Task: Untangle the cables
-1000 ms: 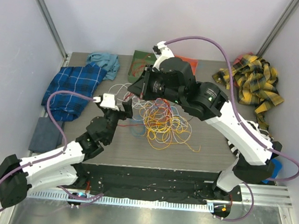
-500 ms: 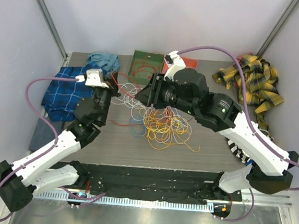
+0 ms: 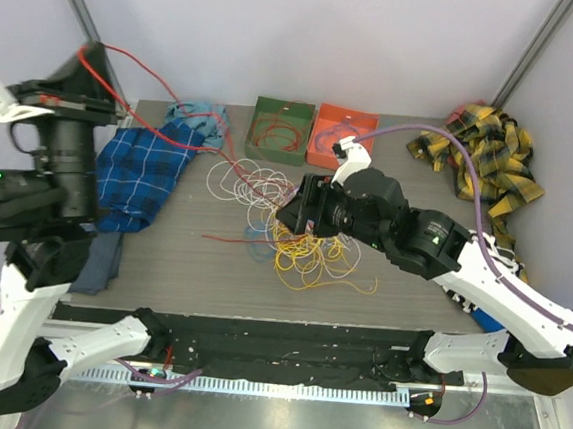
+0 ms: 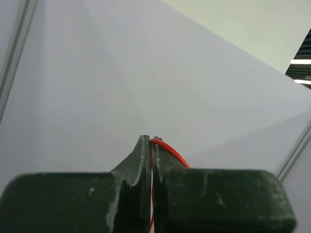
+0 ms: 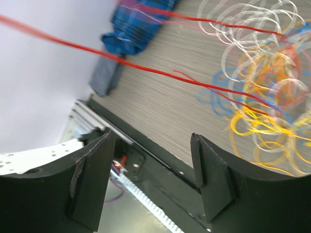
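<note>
The cables (image 3: 299, 238) lie as a tangle of yellow, orange, white, blue and red loops in the middle of the table. My left gripper (image 3: 88, 49) is raised high at the far left and shut on a red cable (image 4: 171, 151), pinched between its fingertips. That red cable (image 5: 146, 69) runs loosely down to the tangle (image 5: 262, 97). My right gripper (image 3: 292, 210) hovers over the middle of the pile. It is open, with nothing between its fingers (image 5: 92, 160).
A green box (image 3: 280, 144) and an orange box (image 3: 324, 150) at the back hold coiled cables. A blue plaid cloth (image 3: 140, 172), a teal cloth (image 3: 200, 117) and a grey cloth (image 3: 96, 263) lie at the left. A yellow plaid cloth (image 3: 482, 156) lies back right.
My left gripper shut on the red cable and rose up and to the left, pulling it along. My right gripper opened and moved back toward the near side of the tangle.
</note>
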